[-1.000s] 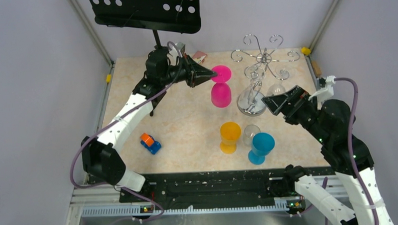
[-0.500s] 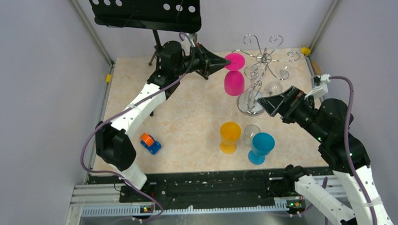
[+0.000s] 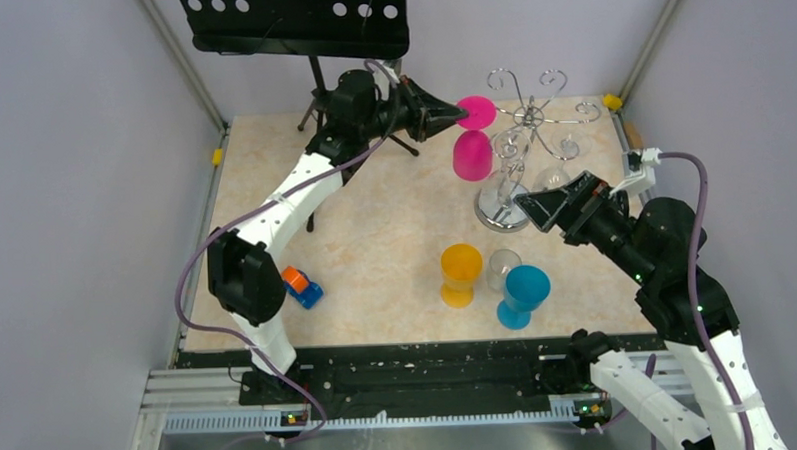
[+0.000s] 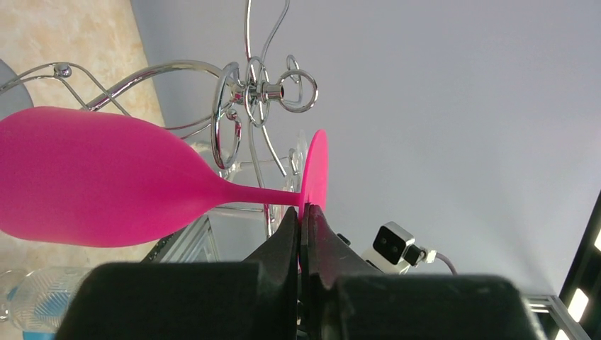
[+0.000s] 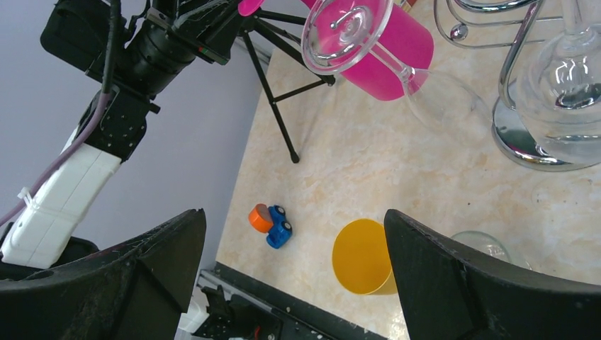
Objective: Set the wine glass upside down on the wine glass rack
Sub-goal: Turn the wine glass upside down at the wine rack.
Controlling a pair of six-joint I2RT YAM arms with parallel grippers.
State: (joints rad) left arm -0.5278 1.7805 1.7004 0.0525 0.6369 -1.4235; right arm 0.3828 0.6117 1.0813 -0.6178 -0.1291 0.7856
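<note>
Top external: the worktop [image 3: 375,246] is walled on its left, far and right sides. A music stand [image 3: 297,23] fills the far left corner and the rack [image 3: 524,121] stands near the far right corner. An orange cup [image 3: 460,274], a clear glass [image 3: 501,269] and a teal goblet [image 3: 523,294] are grouped towards the near edge, and a toy car [image 3: 301,286] lies by the left edge; bare worktop is seen between them. The pink wine glass [image 3: 471,152] is held in the air, foot up, just left of the rack's hooks, by the left pincer [image 3: 461,111]. The right pincer [image 3: 559,201] hangs beside the rack's base.

Left wrist: the fingers [image 4: 287,234] are pressed together on the rim of the glass's foot; stem and bowl extend left, with the chrome hooks close behind.

Right wrist: the jaws are spread wide above the worktop, holding nothing, with the orange cup seen between them. The pink glass is seen at the top edge, well apart.
</note>
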